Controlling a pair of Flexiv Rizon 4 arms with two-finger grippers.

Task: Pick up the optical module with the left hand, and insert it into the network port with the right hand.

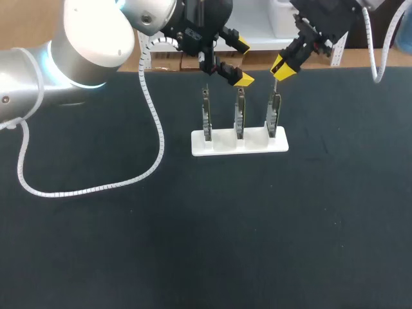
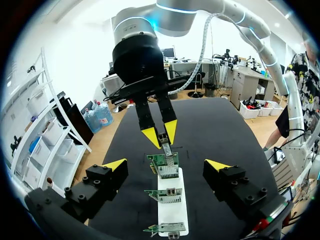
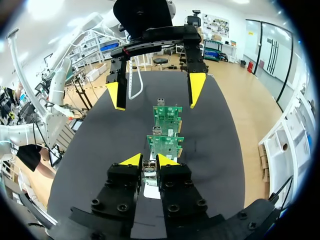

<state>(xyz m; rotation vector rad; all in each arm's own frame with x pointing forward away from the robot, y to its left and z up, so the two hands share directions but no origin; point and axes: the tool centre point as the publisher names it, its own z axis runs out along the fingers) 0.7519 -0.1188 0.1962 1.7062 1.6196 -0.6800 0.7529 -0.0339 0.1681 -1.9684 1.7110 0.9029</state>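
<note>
Black matting covers the table [image 1: 96, 244], where a white holder [image 1: 222, 147] stands three green port boards [image 1: 239, 116] upright in a row. The left arm [image 1: 58, 58] comes in from the left edge with its big white joint high over the table. It bends across so that the left gripper [image 1: 243, 63] hangs above and just behind the middle of the row. Its fingers are spread wide with nothing between them, and in its own wrist view the two yellow tips frame the whole row of boards. A white coiled cable [image 1: 158, 129] droops from that arm and loops on the matting.

The right arm [image 2: 200, 12] reaches in from the far right corner, and the right gripper [image 1: 282, 67] points steeply down over the right-hand board [image 1: 273, 117]. Its fingers are pinched close together on the optical module [image 3: 149, 170], a small metal piece held upright between the yellow tips. The module's lower end sits at the top of the right-hand board. I cannot tell whether it is seated in the port.
</note>
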